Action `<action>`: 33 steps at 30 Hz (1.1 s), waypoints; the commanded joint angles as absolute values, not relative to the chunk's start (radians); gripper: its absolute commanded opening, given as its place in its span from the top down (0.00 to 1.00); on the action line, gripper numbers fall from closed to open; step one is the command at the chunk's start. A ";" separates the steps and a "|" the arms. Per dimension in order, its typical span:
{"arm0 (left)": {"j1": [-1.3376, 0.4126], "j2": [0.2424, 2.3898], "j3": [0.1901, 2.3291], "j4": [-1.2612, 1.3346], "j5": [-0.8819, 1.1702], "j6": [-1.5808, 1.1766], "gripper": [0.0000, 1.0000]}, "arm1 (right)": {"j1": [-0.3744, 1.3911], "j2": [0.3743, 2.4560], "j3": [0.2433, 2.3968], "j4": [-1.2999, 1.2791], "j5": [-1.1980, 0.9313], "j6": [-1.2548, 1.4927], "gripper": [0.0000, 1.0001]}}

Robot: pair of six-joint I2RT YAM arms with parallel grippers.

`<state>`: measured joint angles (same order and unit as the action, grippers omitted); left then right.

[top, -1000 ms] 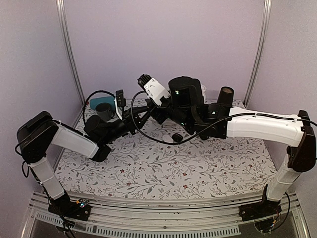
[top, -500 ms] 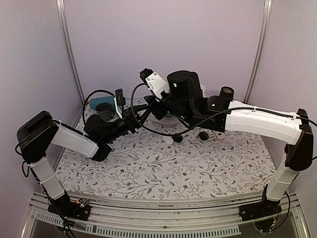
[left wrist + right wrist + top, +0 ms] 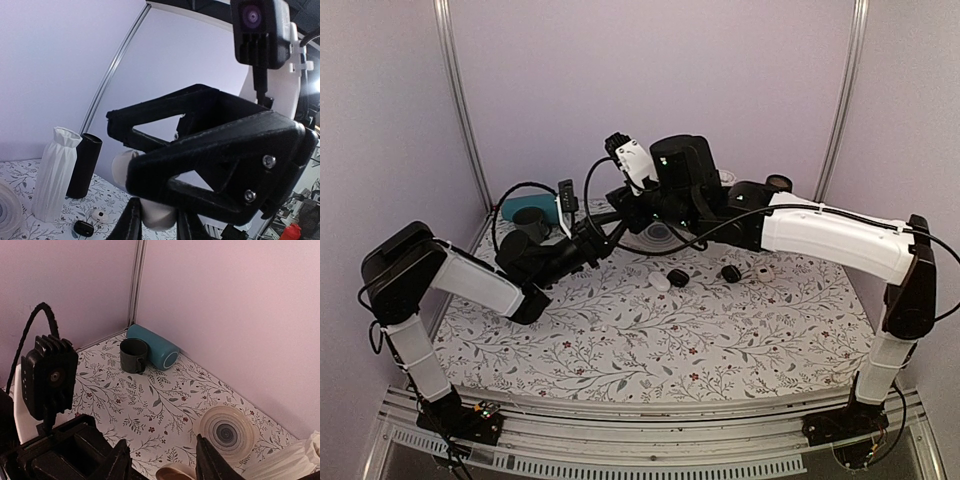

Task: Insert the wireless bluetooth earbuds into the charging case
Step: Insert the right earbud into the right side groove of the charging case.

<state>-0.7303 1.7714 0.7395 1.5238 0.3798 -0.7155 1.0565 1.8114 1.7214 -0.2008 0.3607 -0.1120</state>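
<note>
Mid-air over desk (image 3: 620, 350), left tool (image 3: 159, 221) clamps charging case (image 3: 152, 212), likely steadying it for right tool (image 3: 162, 460), jaws apart.

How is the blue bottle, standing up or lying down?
Lying down. The blue bottle rests on its side, its round end showing, beside the upright dark mug.
</note>
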 commanded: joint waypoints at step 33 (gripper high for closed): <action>-0.735 1.818 0.762 1.820 0.292 -0.764 1.00 | 0.989 1.867 1.847 -0.249 0.234 -0.027 0.18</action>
